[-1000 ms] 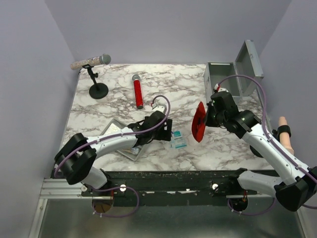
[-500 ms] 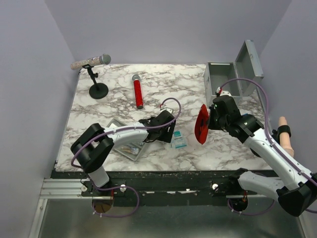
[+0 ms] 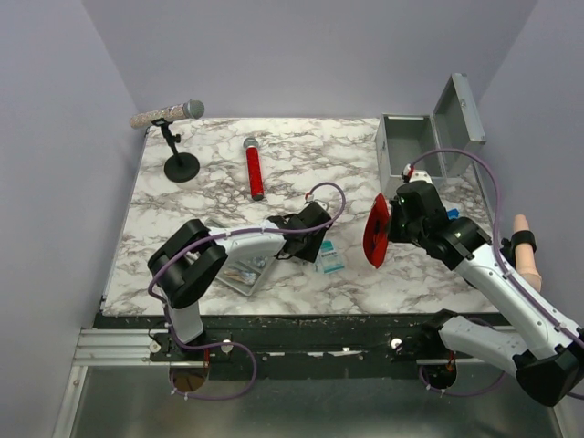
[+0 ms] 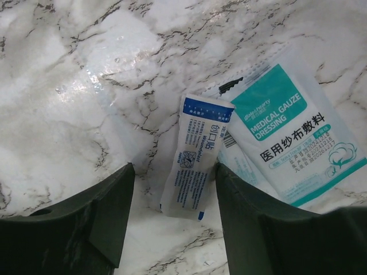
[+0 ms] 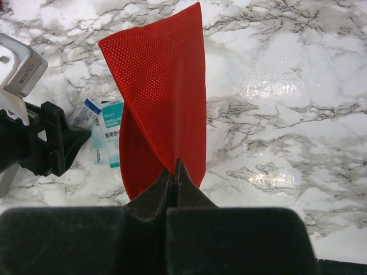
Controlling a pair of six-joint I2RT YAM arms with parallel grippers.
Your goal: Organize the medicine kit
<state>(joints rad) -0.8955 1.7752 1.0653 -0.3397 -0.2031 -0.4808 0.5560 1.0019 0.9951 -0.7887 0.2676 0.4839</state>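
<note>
Left jaws: open, set either side of a small blue-and-white sachet [image 4: 195, 157] lying flat on the desk [image 3: 210, 173]; nothing held.
Sachet: likely light, limp and slick; pinch across its narrow width; long axis 1 to 7 in the left wrist view.
Gauze packet [image 4: 287, 129]: flat, just beside the sachet at 2 o'clock.
Right jaws: closed tight on one edge of a soft, folded red mesh sheet [image 5: 163, 97].
Medicine kit [image 3: 406, 137]: far desk corner at 1 o'clock, close to the right arm; lid up, mouth upward.
Kit handling: probably stiff, smooth, heaviest here; grip a wall rim.
Kit axis: seems 12 to 6, along the hinge.
</note>
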